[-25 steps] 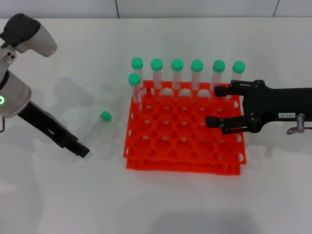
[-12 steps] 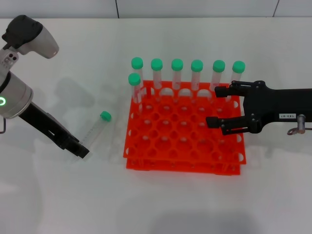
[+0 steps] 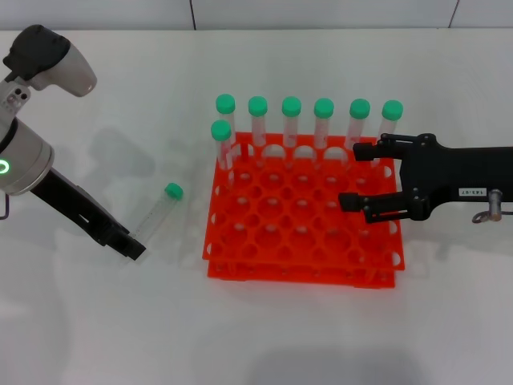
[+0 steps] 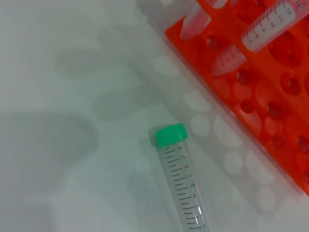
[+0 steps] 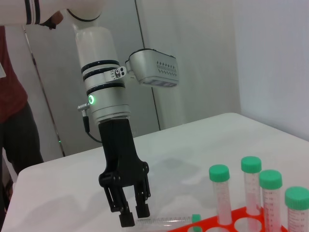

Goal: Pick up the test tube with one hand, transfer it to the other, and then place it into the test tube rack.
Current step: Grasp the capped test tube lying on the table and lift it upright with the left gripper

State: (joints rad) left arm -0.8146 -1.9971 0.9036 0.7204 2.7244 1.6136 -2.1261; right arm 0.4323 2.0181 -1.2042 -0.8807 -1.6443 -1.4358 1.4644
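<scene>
The test tube (image 3: 154,215), clear with a green cap, lies on the white table left of the orange-red rack (image 3: 304,265). It also shows in the left wrist view (image 4: 179,183) and the right wrist view (image 5: 161,222). My left gripper (image 3: 132,249), on the green-ringed arm, is down at the tube's bottom end. In the right wrist view the left gripper (image 5: 134,217) shows a narrow gap between its fingers, and the tube rests on the table. My right gripper (image 3: 353,175), with the white label, hangs open and empty over the rack's right side.
Several identical green-capped tubes (image 3: 291,120) stand upright in the rack's back row and one in the second row at left (image 3: 222,144). The rack's corner shows in the left wrist view (image 4: 260,77). Bare table lies in front and to the left.
The left arm has shifted very slightly. The tube, the rack and the right gripper stay where they were.
</scene>
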